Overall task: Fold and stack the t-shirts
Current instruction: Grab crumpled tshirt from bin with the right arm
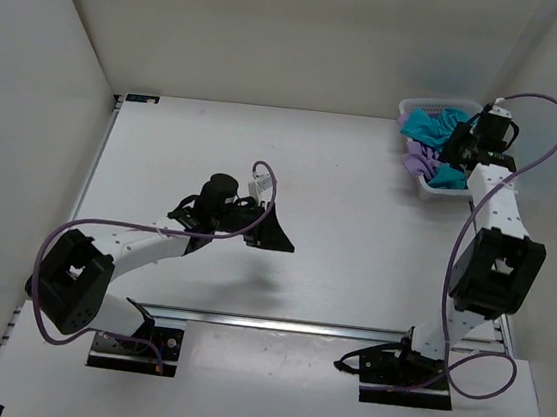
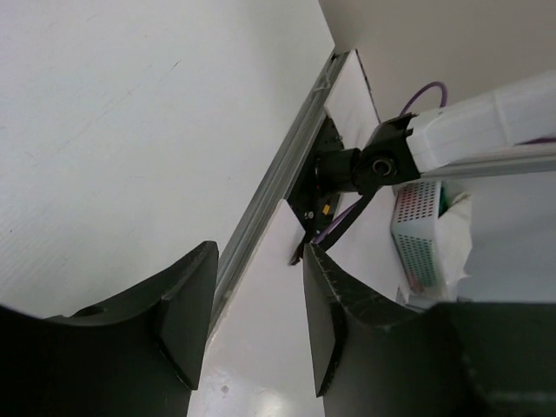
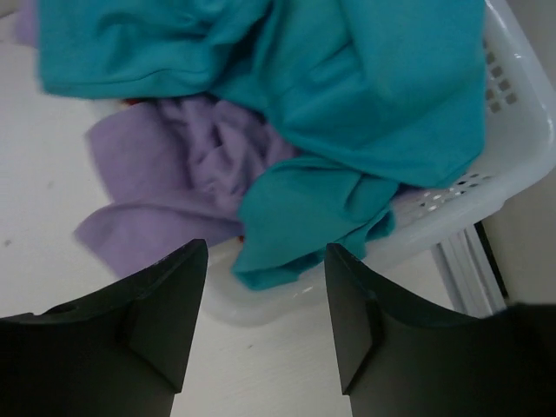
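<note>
My right gripper (image 3: 267, 254) hangs just above the basket (image 3: 521, 122), fingers spread wide with nothing between them. Straight ahead of them the teal shirt (image 3: 382, 95) lies heaped in the basket, one fold draped over its rim. The purple shirt (image 3: 191, 165) lies beside it, spilling over the basket's edge toward the table (image 1: 343, 176). Both are bunched, so I can't pick out a long axis. My left gripper (image 2: 258, 261) is well away from the basket, fingers partly apart and empty, so my right is far nearer. The basket's rim could snag a pull.
</note>
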`<move>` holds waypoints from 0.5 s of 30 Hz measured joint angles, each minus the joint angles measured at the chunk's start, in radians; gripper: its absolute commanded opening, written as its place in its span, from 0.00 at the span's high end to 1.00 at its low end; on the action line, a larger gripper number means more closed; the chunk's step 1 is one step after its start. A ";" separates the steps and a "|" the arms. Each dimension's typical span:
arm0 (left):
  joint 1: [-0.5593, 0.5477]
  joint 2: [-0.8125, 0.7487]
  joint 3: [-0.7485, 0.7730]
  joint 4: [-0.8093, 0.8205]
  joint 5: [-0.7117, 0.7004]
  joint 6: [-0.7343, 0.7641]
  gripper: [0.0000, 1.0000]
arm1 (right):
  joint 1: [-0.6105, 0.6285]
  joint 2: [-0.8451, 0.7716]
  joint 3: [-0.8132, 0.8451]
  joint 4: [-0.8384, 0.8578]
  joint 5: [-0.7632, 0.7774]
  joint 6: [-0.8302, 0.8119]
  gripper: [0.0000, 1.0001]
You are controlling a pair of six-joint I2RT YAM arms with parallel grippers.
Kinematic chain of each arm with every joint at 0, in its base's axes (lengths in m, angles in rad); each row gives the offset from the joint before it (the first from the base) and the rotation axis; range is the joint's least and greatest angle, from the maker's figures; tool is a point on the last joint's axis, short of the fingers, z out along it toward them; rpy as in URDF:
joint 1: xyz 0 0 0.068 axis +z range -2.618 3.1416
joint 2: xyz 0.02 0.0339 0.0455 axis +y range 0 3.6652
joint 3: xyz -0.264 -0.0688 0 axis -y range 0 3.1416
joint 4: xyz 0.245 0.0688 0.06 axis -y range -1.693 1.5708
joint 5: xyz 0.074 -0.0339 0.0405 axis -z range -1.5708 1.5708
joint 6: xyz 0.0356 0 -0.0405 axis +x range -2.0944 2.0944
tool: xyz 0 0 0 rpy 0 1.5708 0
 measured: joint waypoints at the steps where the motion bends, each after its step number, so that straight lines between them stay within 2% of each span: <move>1: -0.009 -0.004 0.000 -0.007 -0.012 0.008 0.45 | -0.020 0.041 0.023 -0.002 -0.002 -0.003 0.46; 7: -0.029 -0.007 -0.006 -0.011 -0.034 0.020 0.45 | -0.081 0.224 0.162 0.005 -0.030 -0.026 0.47; 12: -0.033 0.006 -0.006 -0.015 -0.045 0.031 0.48 | -0.090 0.385 0.398 -0.004 -0.096 -0.034 0.50; 15: -0.026 0.021 -0.006 -0.016 -0.045 0.034 0.48 | -0.089 0.454 0.485 -0.004 -0.117 -0.041 0.52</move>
